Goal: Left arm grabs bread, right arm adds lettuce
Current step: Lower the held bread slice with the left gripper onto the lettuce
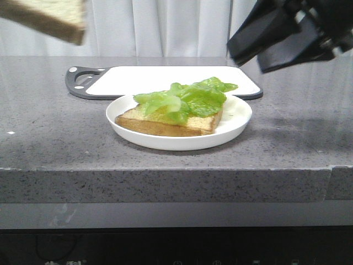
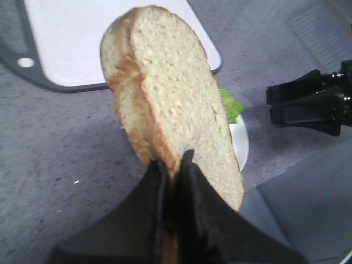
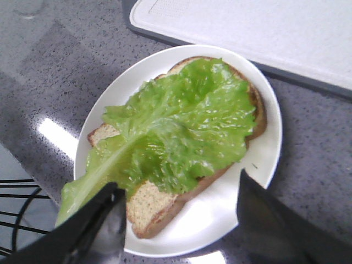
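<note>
Green ruffled lettuce leaf draped over plated slice; left hand clamps pale speckled bread slice aloft; right hand spread, empty; risk: edge-pinched bread slipping

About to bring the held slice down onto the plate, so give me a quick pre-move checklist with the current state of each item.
1. Left gripper jaws clamped on the held bread: ok, pinched at its lower edge.
2. Lettuce lying on the bottom slice in the plate: ok, though its stem end hangs past the plate rim.
3. Right gripper released: ok, jaws wide open, nothing in them.
4. Right gripper out of the drop path: ok, the front view shows it raised off to the side of the plate.
5. Held bread lined up over the plate: cannot tell.
</note>
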`<state>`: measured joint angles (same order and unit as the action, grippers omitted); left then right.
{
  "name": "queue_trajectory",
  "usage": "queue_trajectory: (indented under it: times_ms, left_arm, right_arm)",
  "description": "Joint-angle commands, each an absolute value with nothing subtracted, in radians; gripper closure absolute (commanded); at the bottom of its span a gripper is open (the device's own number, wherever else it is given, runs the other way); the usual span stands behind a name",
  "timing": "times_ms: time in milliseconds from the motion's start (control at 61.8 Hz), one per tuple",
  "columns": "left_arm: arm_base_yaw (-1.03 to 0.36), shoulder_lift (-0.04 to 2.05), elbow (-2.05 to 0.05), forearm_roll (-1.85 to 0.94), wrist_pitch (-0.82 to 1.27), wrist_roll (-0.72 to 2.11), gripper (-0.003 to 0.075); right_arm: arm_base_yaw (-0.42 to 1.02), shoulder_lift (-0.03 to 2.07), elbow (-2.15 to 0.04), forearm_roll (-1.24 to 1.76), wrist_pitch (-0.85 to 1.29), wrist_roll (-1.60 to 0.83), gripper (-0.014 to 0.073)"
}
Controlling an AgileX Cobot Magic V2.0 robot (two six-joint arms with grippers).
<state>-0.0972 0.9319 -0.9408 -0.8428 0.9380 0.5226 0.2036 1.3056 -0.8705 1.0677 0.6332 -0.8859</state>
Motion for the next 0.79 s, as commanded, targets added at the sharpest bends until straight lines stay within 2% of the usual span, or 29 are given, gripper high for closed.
queue_trajectory:
  times_ms: [0,113,291,534,776]
  left_arm:
    - [-0.097,0.997,-0.968,-1.068,0.898,0.665,0.0741]
    - [-0.101,1.104,-0.970,-1.263,0.976,0.807,0.0741]
    - [-0.180,1.264,-0.985,-1.375,1.007,0.894,0.0741]
    - [-0.286,1.490,-1.090,-1.390,1.019,0.905,0.0741]
    - [-0.281,1.633,-1.157,-1.390,1.086,0.894,0.0741]
  right_arm:
    - [0.197,1.209,-0.891,0.996,0.615,-0.815,0.0133]
    - [0.197,1.131,-0.891,0.916,0.626,-0.756,0.0133]
    - [0.197,1.064,-0.891,0.879,0.644,-0.735,0.0133]
    - [0.197,1.064,-0.890,0.875,0.645,-0.735,0.0133]
    - [0.197,1.064,-0.890,0.866,0.645,-0.735,0.0133]
